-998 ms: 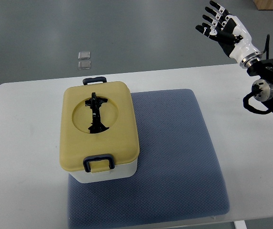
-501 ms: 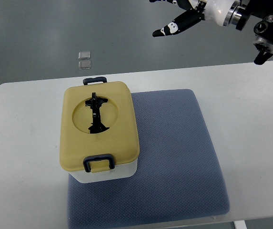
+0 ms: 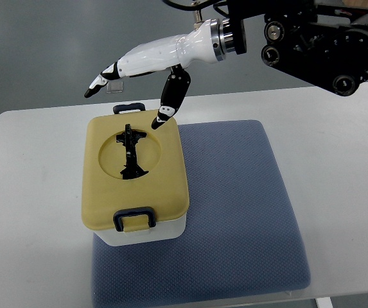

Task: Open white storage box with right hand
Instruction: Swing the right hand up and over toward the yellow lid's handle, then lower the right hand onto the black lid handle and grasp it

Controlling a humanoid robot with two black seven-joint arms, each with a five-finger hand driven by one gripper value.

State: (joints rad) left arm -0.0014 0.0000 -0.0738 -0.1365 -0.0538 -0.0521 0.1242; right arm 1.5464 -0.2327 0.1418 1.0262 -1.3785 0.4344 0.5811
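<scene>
The storage box (image 3: 134, 183) stands on the left part of a blue mat, with a white body and a yellow lid. A black handle (image 3: 129, 153) lies folded in the lid's round recess. Dark blue latches sit at the near end (image 3: 133, 218) and the far end (image 3: 127, 107). My right hand (image 3: 139, 74) reaches in from the upper right and hovers over the box's far end, fingers spread and holding nothing. Its thumb tip (image 3: 157, 122) hangs just above the lid's far right corner. The left arm is out of view.
The blue mat (image 3: 235, 212) covers the middle of the white table (image 3: 36, 212). Two small clear squares (image 3: 114, 85) lie on the grey floor beyond the table's far edge. My right forearm and black arm joints (image 3: 318, 38) fill the upper right.
My right hand has swept from the far right corner leftward and down, arriving over the far end of the box. The box has not moved.
</scene>
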